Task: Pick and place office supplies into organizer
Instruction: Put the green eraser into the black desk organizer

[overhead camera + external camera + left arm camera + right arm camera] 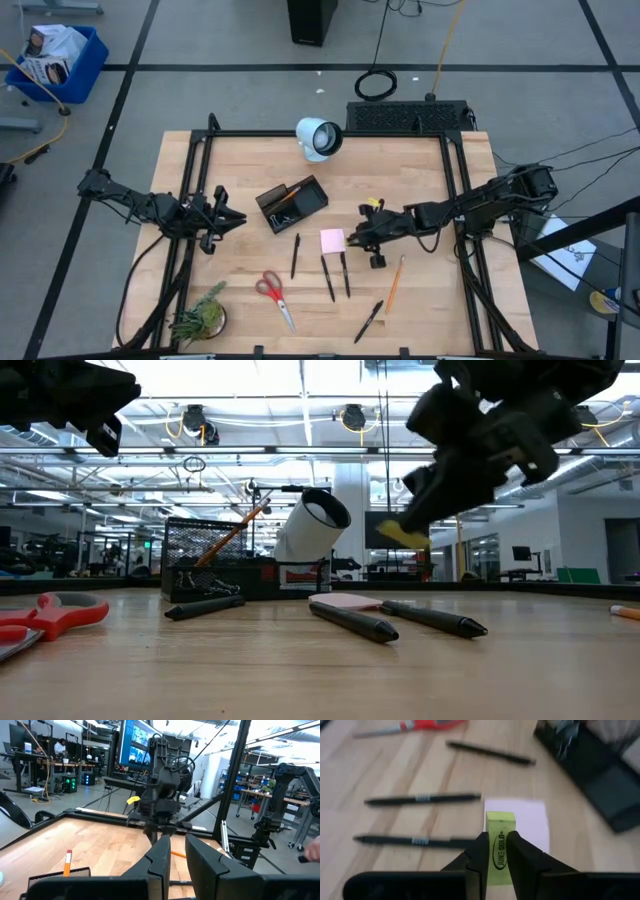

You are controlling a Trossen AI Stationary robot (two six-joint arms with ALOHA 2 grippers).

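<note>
At far left of the table, well apart from the supplies: the left gripper (218,215), waiting, fingers drawn nearly together with nothing between them. Toward the front edge, the green plant (200,318) and red-handled scissors (272,295), untouched. Mid-table, the organizer (292,203), lying askew with something already in one compartment. To its right, the pink sticky-note pad (332,240), with three black pens (328,278) just in front of it, a fourth nearer the front edge, and an orange pencil (394,285) farther right. Over the pad, the right gripper (498,855), pinched narrow on a small yellow-green block (499,827) and held clear of the wood. Step in hand, most likely: carrying that block to the organizer, with most supplies not yet put away. Next move calls for a short travel leftward and back, keeping height over the tray wall, lining up over a free compartment, then opening the fingers. From above, gives the whole layout but hardly shows the grip. From the right wrist, shows the block squarely between the fingers, printed lettering facing out, pad directly below. From table height, confirms the gap between block and tabletop, and an orange pencil (235,525) leaning up out of the organizer. From the left wrist, shows its own fingers (165,857) empty, and the right arm facing across the table.
</note>
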